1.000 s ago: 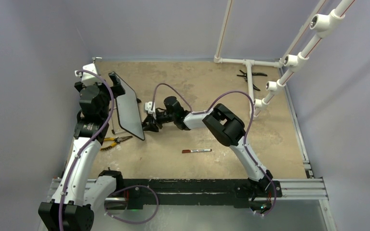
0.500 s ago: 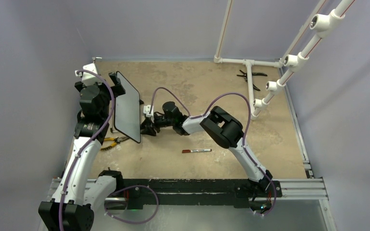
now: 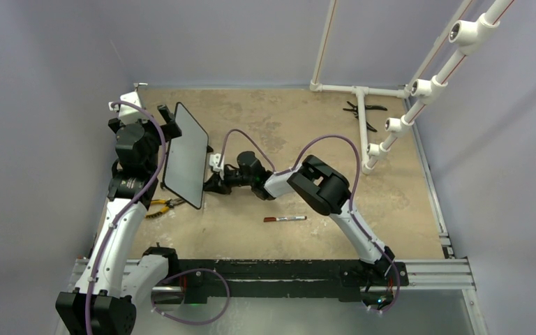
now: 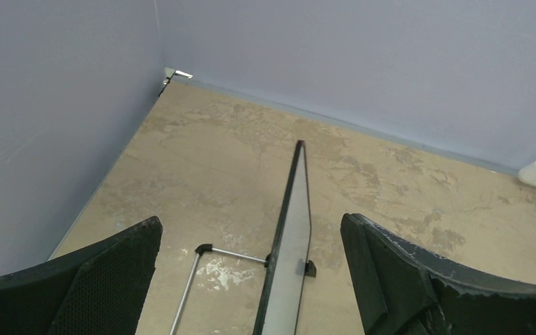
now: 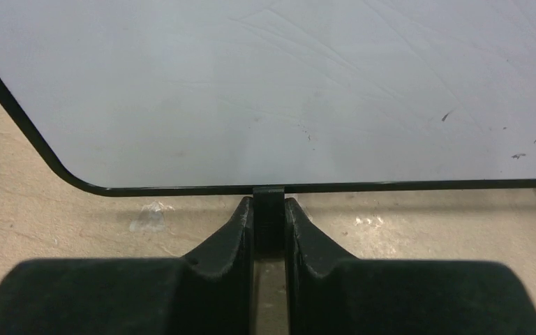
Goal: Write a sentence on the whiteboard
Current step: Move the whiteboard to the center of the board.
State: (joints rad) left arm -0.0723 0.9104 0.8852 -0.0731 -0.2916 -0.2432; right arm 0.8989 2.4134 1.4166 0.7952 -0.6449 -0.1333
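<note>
The whiteboard point(image 3: 185, 157) stands nearly upright on the table at the left, white with a thin black frame. Its face point(image 5: 286, 84) shows no red sentence, only a few small dark marks at the right. My right gripper point(image 3: 213, 183) is low at the board's bottom edge. In the right wrist view it point(image 5: 269, 206) is shut on one of the board's small black feet point(image 5: 269, 199). My left gripper point(image 4: 251, 222) is open above the board's top edge point(image 4: 289, 230), one finger on each side, not touching it. It also shows in the top view point(image 3: 166, 117).
A red-capped marker point(image 3: 285, 218) lies on the table near the middle front. Yellow-handled pliers point(image 3: 160, 204) lie by the board's near end. Black pliers point(image 3: 363, 112) and a white pipe frame point(image 3: 359, 91) are at the back right. The board's wire stand point(image 4: 188, 279) lies behind it.
My right gripper has closed on the board's foot. The board has turned and leaned back, so more of its face shows from above. The left arm has barely moved.
</note>
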